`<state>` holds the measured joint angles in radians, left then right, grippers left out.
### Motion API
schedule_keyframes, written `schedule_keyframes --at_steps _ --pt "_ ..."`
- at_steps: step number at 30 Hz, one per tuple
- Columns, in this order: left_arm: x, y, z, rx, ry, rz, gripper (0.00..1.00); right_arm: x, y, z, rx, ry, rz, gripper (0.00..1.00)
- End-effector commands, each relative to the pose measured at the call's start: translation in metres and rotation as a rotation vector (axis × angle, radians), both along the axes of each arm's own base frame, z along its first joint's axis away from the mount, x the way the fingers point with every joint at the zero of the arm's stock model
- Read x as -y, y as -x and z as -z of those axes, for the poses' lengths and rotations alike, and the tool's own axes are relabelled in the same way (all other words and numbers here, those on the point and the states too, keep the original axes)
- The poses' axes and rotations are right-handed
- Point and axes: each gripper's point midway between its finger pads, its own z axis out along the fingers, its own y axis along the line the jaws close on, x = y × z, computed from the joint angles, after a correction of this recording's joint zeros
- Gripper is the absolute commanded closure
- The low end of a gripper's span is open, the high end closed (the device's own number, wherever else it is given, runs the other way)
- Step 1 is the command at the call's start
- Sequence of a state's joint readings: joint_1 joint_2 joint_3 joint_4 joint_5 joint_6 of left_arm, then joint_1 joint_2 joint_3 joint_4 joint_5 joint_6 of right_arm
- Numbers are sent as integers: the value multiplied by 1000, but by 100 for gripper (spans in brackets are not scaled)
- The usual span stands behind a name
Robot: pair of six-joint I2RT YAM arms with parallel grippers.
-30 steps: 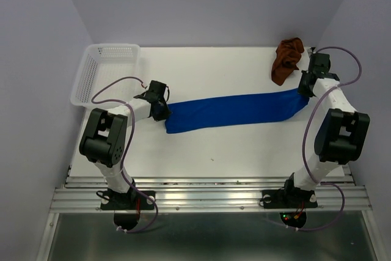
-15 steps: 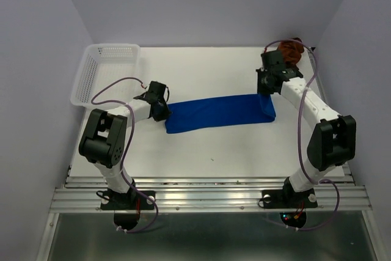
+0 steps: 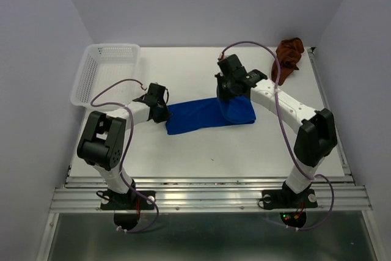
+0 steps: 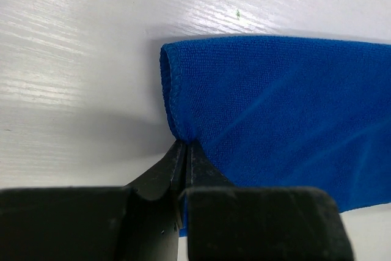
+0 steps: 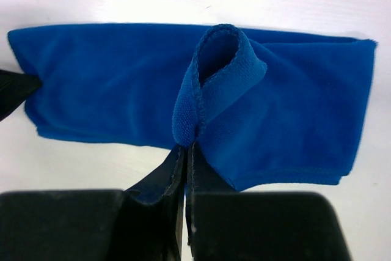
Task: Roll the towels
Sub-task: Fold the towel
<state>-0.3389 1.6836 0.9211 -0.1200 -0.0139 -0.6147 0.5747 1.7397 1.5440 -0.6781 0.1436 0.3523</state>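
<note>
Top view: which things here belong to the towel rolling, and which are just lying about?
Part of the job:
blue towel, pinched by the left gripper and the right gripper
rust-brown towel, crumpled at the far right, untouched

Lying about:
white basket, far left corner

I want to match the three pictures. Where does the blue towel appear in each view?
Top external: the blue towel lies at the picture's centre, with its right end folded over.
Left wrist: it fills the right half, with its end pinched at lower centre.
Right wrist: it stretches across the upper middle, with one fold raised.
Shared landmark: the left end effector pinching one towel end.
</note>
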Motion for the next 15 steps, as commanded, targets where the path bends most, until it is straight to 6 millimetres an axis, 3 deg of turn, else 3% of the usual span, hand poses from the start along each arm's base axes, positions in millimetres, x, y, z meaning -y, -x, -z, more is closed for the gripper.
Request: schedule_keyframes --at_steps 1,10,15 --pt "-2 19 3 -35 -6 15 93 -42 -4 -25 49 -112 -10 99" --pt "1 23 3 -40 17 33 93 -108 6 -27 53 -167 -95 99" --pt "3 23 0 -31 24 39 93 -122 6 -25 60 -166 -90 98"
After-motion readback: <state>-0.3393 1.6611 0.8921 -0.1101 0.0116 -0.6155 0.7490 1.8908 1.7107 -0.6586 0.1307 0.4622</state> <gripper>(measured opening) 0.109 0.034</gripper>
